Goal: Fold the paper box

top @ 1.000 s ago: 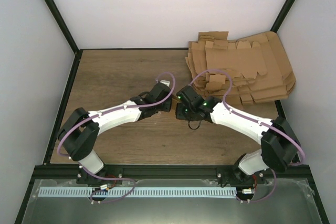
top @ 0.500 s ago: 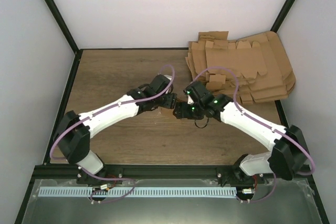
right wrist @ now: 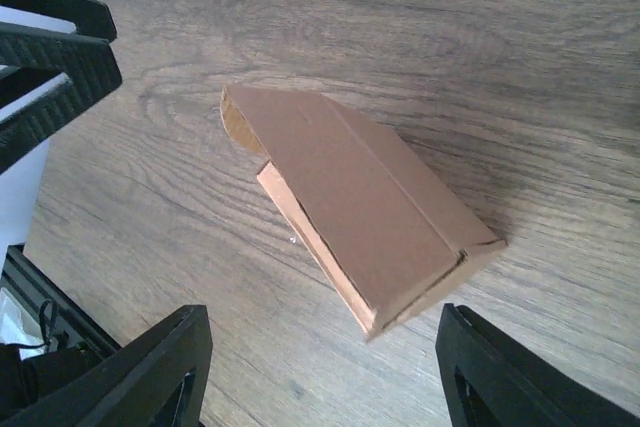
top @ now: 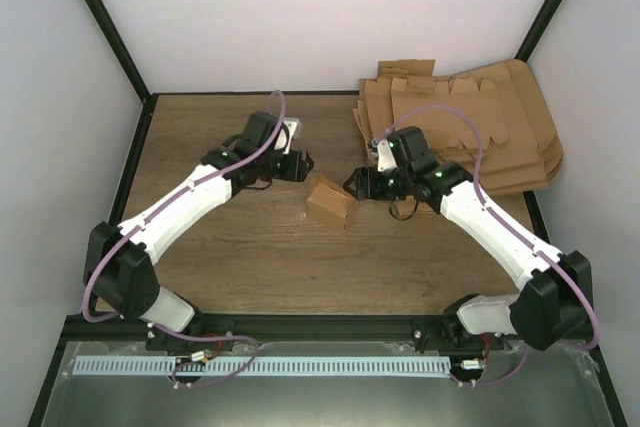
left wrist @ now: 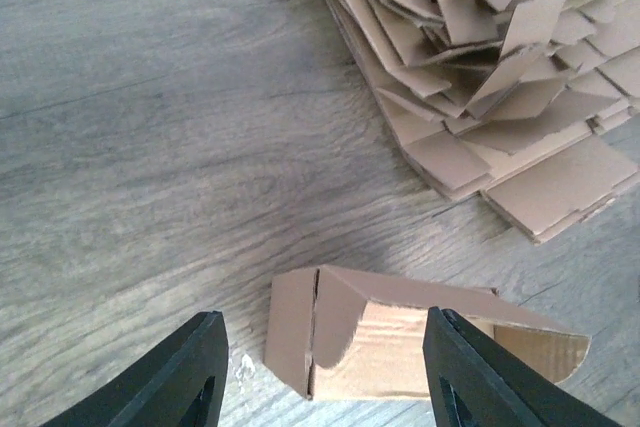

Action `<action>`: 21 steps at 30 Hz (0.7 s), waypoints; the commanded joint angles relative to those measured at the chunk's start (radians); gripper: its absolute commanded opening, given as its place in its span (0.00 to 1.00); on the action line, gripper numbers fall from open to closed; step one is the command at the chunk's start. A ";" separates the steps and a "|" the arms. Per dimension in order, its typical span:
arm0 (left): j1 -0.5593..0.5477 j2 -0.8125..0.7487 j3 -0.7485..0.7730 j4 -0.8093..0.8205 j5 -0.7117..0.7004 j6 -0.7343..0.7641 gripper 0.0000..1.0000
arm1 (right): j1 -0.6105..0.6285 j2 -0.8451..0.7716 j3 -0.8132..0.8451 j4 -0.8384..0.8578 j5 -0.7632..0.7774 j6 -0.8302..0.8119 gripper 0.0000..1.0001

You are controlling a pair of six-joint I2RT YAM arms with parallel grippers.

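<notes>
Left gripper (top: pixel 302 165) and right gripper (top: pixel 351 185) stand open, now withdrawn to either side of the paper box (top: pixel 330 204), which lies released on the bench (top: pixel 200 137); folding appears nearly complete.

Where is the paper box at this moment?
In the top view the paper box lies on the table near its middle, between the left gripper and the right gripper, held by neither.

Brown paper box (top: pixel 330 204), folded, lying unheld
</notes>
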 commanded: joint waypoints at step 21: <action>0.065 0.126 -0.072 0.198 0.294 -0.014 0.22 | 0.074 0.133 0.004 0.051 0.113 -0.232 0.44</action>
